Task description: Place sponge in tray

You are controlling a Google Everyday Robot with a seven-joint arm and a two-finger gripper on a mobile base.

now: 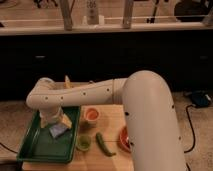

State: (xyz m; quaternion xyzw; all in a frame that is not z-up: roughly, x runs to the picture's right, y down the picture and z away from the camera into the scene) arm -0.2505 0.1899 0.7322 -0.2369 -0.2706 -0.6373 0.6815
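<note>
The dark green tray lies at the front left of the wooden board. The sponge, pale blue-grey, is over the tray's far right part, right under my gripper. My white arm reaches from the right across the board, and its wrist hangs above the tray. The wrist hides where the gripper meets the sponge. I cannot tell whether the sponge rests on the tray floor or hangs just above it.
On the light wooden board stand an orange cup, a small green cup, a green pepper and a red bowl. A slim yellow pointed thing stands behind the arm. A dark counter runs behind.
</note>
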